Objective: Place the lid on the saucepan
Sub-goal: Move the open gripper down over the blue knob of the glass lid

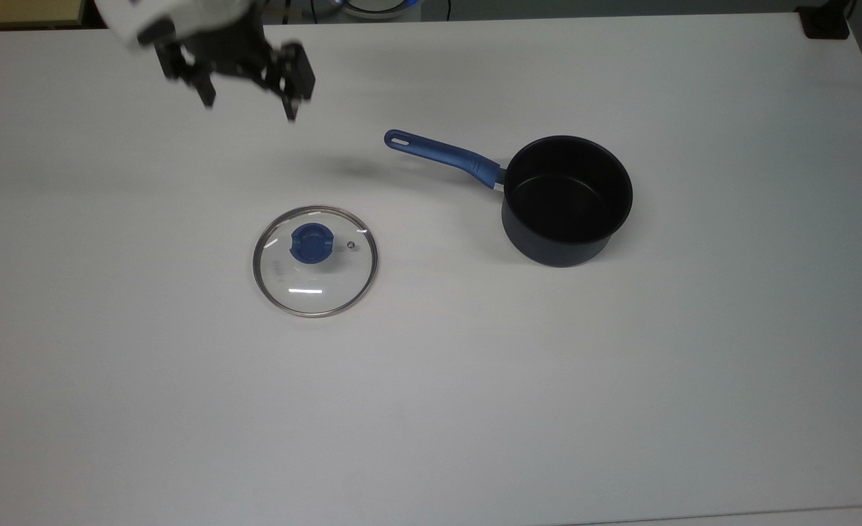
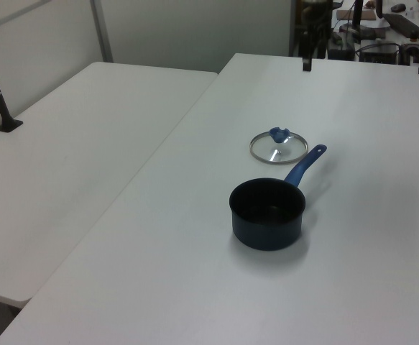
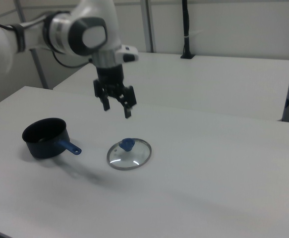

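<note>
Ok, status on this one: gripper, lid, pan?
Gripper open, in the air above the table, holding nothing. Lid flat on table, knob up. Saucepan uncovered, apart from lid. Nothing between them.
</note>
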Robot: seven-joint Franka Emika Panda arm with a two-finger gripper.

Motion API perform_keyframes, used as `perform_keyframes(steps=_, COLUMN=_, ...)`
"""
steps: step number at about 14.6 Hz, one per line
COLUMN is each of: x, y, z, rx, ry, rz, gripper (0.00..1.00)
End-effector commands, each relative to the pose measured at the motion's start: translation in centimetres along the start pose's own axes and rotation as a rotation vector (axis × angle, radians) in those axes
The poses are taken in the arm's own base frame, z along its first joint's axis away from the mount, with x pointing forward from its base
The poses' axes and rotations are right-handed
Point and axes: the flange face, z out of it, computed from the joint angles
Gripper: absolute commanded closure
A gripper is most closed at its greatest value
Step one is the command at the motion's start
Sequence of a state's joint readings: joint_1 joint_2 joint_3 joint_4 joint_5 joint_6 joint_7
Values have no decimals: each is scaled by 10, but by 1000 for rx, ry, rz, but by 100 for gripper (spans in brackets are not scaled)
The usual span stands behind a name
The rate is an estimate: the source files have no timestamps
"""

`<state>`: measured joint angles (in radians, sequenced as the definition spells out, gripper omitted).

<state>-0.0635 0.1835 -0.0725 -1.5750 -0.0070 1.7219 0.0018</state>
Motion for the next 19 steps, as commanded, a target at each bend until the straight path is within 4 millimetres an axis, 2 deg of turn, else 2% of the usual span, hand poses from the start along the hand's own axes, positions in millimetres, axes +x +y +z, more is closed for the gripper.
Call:
perform_keyframes(steps=1, x=31, y=-18, z=61, rx=-3, ry=-61, rz=-57, gripper=0)
perform_keyframes(steps=5, x=57, y=-46, z=116, rx=-21, ry=-36, rz=-66, gripper=0)
perform_keyframes(steps=9, x=69, y=-65, z=146, rx=-26, ry=-9, rz=-84, gripper=0)
perform_keyframes(steps=12, x=76, y=-71, z=157, rx=-36, ry=28, rz=-66, gripper=0)
perform_keyframes(steps=14, x=75, y=-78, z=162, rx=-53, ry=25, rz=-85, gripper=5)
perform_keyframes(steps=16, x=76, y=-78, z=163, rx=-60, ry=30, rz=-90, gripper=10)
perform_keyframes(steps=19, x=76, y=-74, z=166, rx=-81, ry=25, rz=-117, gripper=11)
